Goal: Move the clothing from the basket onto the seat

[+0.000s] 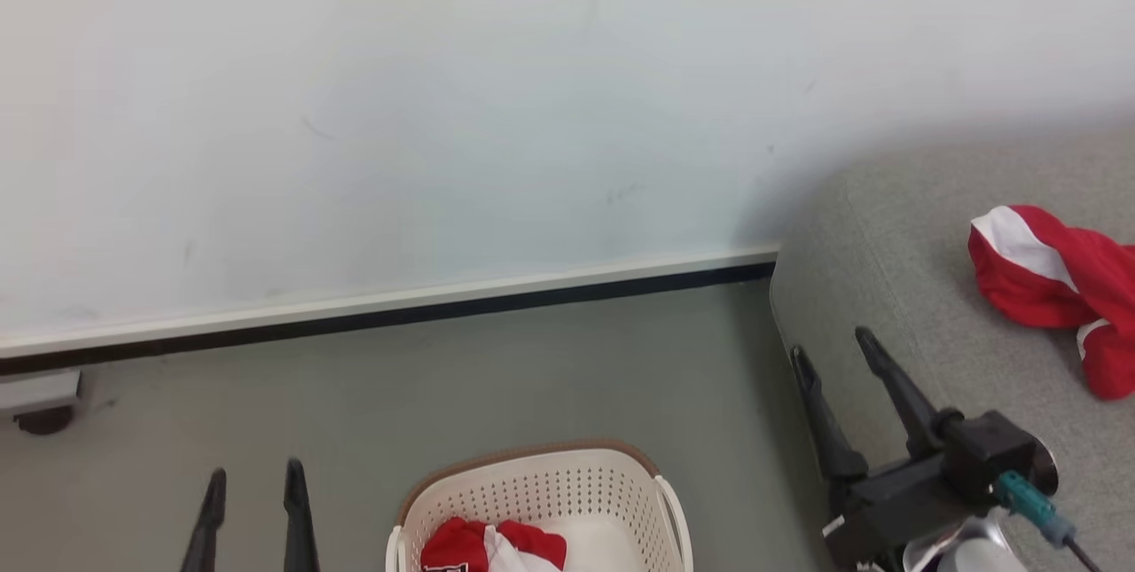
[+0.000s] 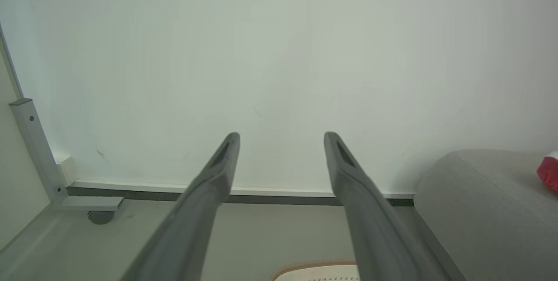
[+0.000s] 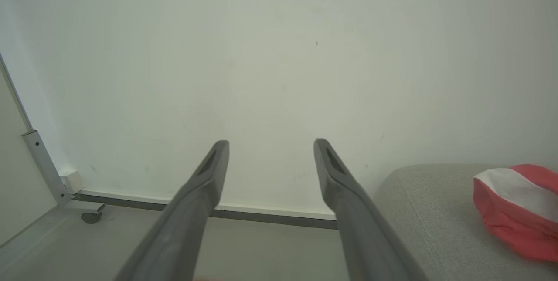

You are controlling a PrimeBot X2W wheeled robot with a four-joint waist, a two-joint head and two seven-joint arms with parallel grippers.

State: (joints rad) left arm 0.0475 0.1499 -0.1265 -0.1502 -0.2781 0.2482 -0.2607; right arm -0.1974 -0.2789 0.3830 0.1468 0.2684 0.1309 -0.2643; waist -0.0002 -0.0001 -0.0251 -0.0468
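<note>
The cream-white basket [image 1: 541,488] with a brown rim stands on the floor at the bottom centre of the head view; its far rim [image 2: 318,268] peeks into the left wrist view. Red and white clothing [image 1: 492,547] lies inside it. Another red garment with a white panel [image 1: 1055,284] rests on the grey seat [image 1: 896,288] at the right, also seen as red cloth [image 3: 516,209] and a red edge [image 2: 550,172]. My left gripper [image 1: 255,474] is open, left of the basket, holding nothing. My right gripper [image 1: 833,346] is open and empty over the seat's near-left edge.
A pale wall [image 1: 443,111] with a white and black skirting strip [image 1: 399,306] runs behind the grey floor [image 1: 532,377]. At the far left stands a metal frame foot on a castor [image 1: 40,417], also visible as a grey post [image 2: 35,150].
</note>
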